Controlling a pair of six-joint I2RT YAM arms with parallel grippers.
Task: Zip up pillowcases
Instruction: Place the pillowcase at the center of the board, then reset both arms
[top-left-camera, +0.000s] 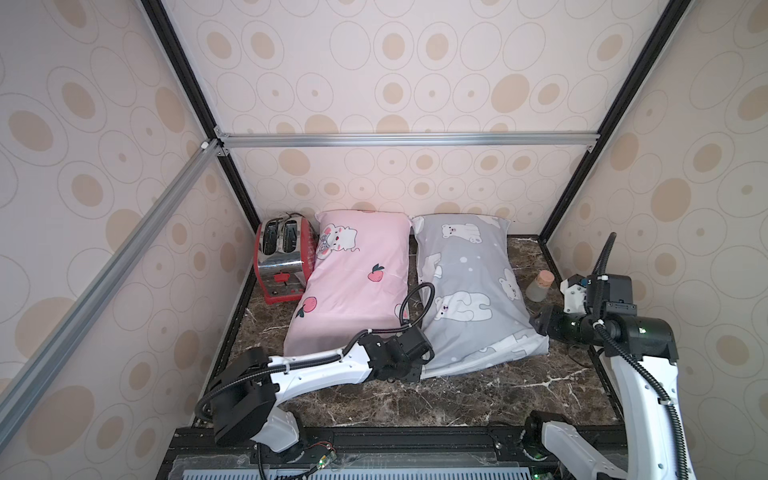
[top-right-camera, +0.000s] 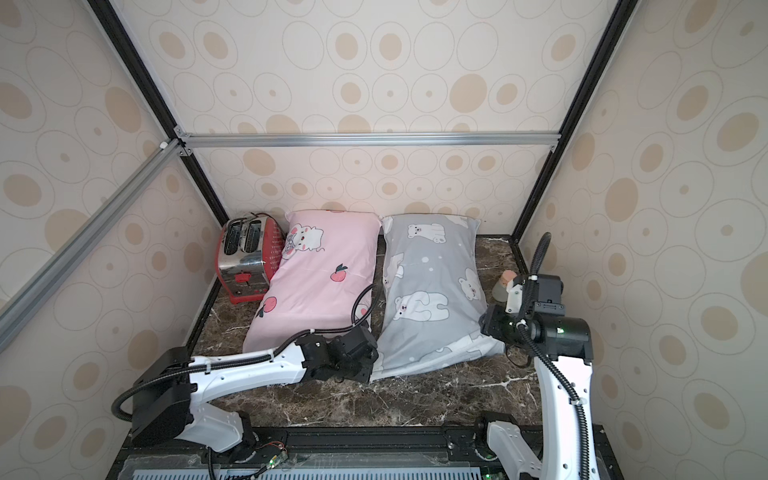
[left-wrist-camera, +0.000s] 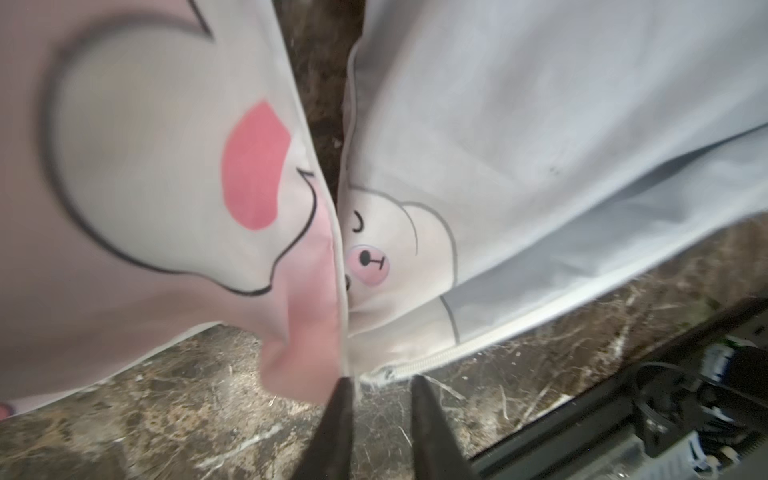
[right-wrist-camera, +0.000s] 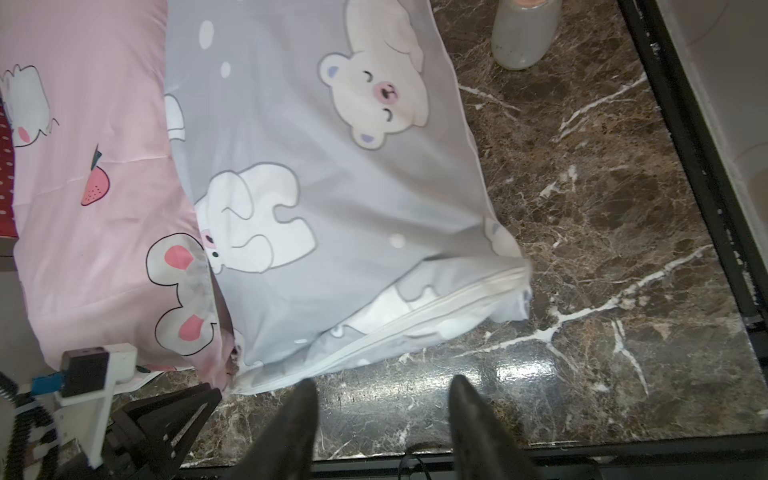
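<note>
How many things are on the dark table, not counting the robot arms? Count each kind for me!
Pillowcases: 2, the pink pillowcase and the grey pillowcase
Toaster: 1, the red toaster
Cup: 1, the frosted cup
Total: 4

Pale pink pillowcase (top-left-camera: 357, 291) with white animals, red fruits; grey pillowcase (top-left-camera: 469, 270) with white bears
</note>
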